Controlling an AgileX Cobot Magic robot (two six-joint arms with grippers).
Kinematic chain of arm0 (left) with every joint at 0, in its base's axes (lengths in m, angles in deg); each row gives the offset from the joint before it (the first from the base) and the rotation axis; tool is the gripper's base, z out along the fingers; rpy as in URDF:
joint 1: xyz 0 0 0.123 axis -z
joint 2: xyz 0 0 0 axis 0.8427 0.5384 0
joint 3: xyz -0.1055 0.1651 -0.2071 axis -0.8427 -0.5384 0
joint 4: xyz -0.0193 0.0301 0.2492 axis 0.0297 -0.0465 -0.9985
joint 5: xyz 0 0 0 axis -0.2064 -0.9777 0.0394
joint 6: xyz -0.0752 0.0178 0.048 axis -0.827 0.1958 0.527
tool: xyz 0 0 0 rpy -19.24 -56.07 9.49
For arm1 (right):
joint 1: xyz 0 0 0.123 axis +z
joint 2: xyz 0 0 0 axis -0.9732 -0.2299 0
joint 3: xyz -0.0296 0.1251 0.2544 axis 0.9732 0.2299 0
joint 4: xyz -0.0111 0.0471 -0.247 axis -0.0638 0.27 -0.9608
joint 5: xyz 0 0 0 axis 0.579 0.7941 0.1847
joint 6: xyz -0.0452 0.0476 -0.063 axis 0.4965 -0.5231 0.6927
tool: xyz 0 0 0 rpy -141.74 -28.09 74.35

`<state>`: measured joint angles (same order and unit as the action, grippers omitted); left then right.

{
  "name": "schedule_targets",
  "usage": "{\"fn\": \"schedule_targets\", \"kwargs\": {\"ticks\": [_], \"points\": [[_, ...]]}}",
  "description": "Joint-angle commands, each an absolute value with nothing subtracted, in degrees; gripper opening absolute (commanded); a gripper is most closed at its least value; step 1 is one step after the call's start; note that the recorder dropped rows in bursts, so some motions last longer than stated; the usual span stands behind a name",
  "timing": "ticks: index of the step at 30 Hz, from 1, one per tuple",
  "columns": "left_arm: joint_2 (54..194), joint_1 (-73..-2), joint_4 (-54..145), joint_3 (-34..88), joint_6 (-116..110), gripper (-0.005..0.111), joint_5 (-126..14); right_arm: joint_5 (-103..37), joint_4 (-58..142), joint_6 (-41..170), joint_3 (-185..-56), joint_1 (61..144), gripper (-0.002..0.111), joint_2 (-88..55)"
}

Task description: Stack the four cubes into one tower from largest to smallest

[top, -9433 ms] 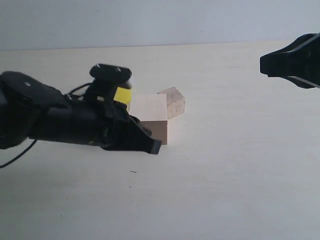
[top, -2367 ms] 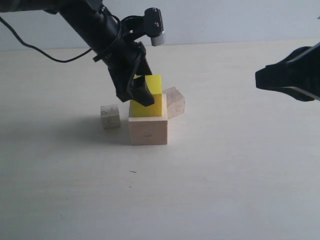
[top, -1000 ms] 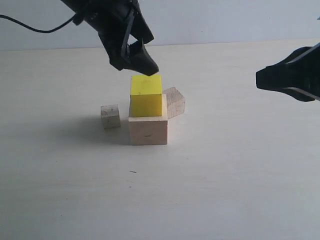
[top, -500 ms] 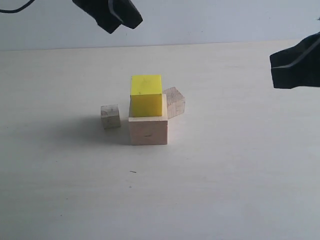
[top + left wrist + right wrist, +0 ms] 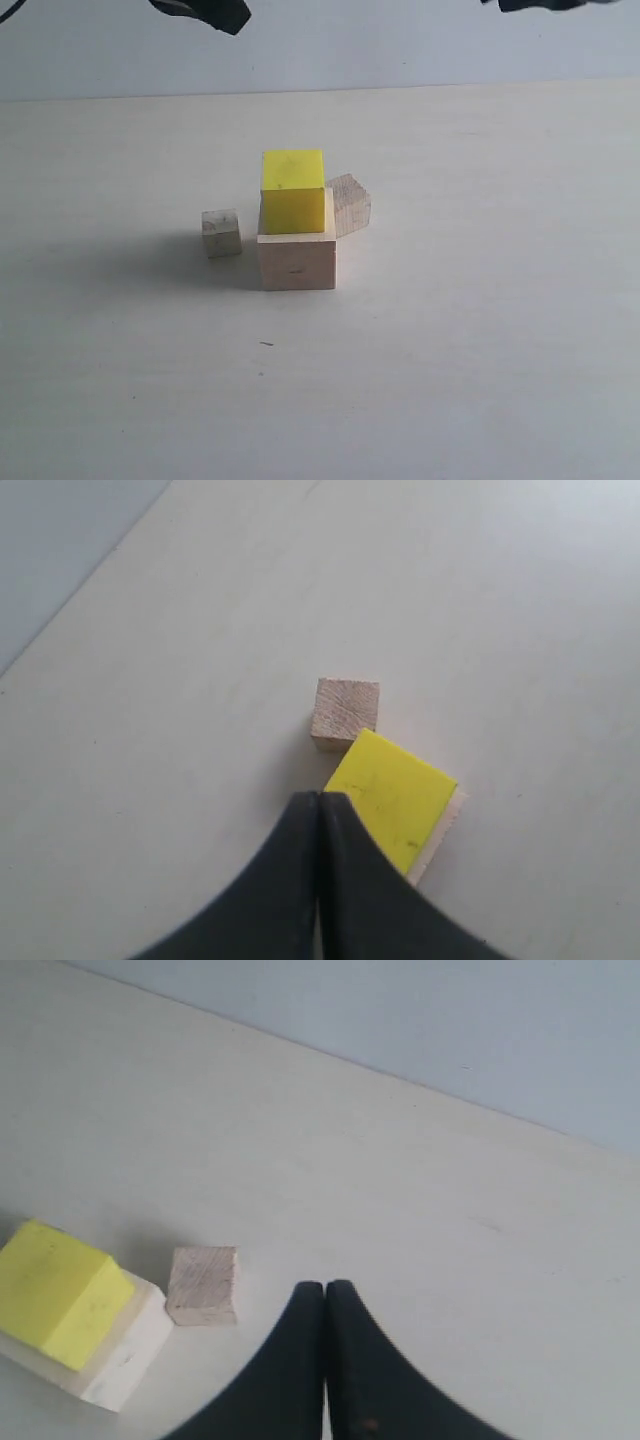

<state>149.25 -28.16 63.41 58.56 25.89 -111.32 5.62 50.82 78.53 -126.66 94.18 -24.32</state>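
Note:
The large pale wood cube point(image 5: 296, 262) rests on the table with the bright yellow cube point(image 5: 293, 192) stacked on it, forming a two-cube tower. Just behind and to its right lies the brownish wood cube point(image 5: 349, 204), turned at an angle. The smallest pale wood cube point(image 5: 221, 232) lies to the tower's left. My left gripper point(image 5: 228, 18) is high above, up and left of the tower, shut and empty. Only a sliver of my right gripper point(image 5: 545, 4) shows at the top edge. In the wrist views both grippers point(image 5: 319, 798) point(image 5: 326, 1285) are shut on nothing, above the yellow cube point(image 5: 395, 796) point(image 5: 55, 1290) and brownish cube point(image 5: 345, 712) point(image 5: 203, 1283).
The pale table point(image 5: 450, 350) stretches bare in front and to the right of the cubes. A grey-blue wall point(image 5: 400, 45) bounds its far edge.
The left gripper let go of the yellow cube on the large cube, shut, and rose up and left. In the last half second the right gripper also lifted to the top edge.

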Motion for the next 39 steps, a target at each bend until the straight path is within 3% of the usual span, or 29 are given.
{"fn": "schedule_targets", "kwargs": {"ticks": [1, 7, 13, 19, 27, 32, 39], "points": [[147.38, -28.32, 62.98, 58.83, 24.20, 0.000, -112.36, 19.82, 50.72, 88.36, -141.68, 91.47, 0.000, -35.66], [145.50, -28.32, 63.28, 58.83, 20.63, 0.000, -115.84, 36.82, 55.02, 112.82, -155.56, 90.59, 0.000, -50.51], [143.63, -28.32, 62.75, 58.83, 18.17, 0.000, -117.91, 35.84, 61.31, 136.16, -158.01, 90.59, 0.000, -58.08], [142.16, -28.32, 62.51, 58.83, 17.93, 0.000, -120.80, 24.02, 65.72, 130.71, -158.01, 90.59, 0.000, -62.88], [142.06, -28.32, 62.10, 58.83, 17.93, 0.000, -122.05, 21.05, 67.30, 128.07, -158.08, 90.59, 0.000, -65.22], [142.06, -28.32, 62.10, 58.83, 17.93, 0.000, -122.05, 21.22, 67.51, 128.07, -158.08, 90.59, 0.015, -66.54], [142.06, -28.32, 62.11, 58.83, 17.93, 0.000, -122.46, 20.87, 66.35, 128.07, -158.08, 90.59, 0.059, -68.62]]}}
